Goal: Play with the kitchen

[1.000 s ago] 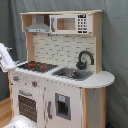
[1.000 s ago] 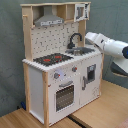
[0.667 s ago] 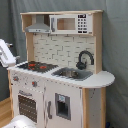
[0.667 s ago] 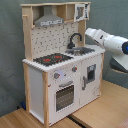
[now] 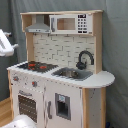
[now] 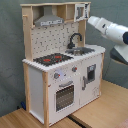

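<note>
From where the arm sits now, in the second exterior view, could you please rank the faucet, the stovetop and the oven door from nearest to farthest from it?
1. Faucet, on the counter just below the arm.
2. Stovetop, further toward the second exterior view's left.
3. Oven door, low on the front.

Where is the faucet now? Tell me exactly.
In both exterior views, the black faucet stands behind the sink, against the backsplash, beside the stovetop.

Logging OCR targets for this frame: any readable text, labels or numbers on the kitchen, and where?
None readable.
Microwave keypad on the kitchen: rows of button marks, too blurred to read.
Knob panel below the stovetop: no legible marks.
</note>
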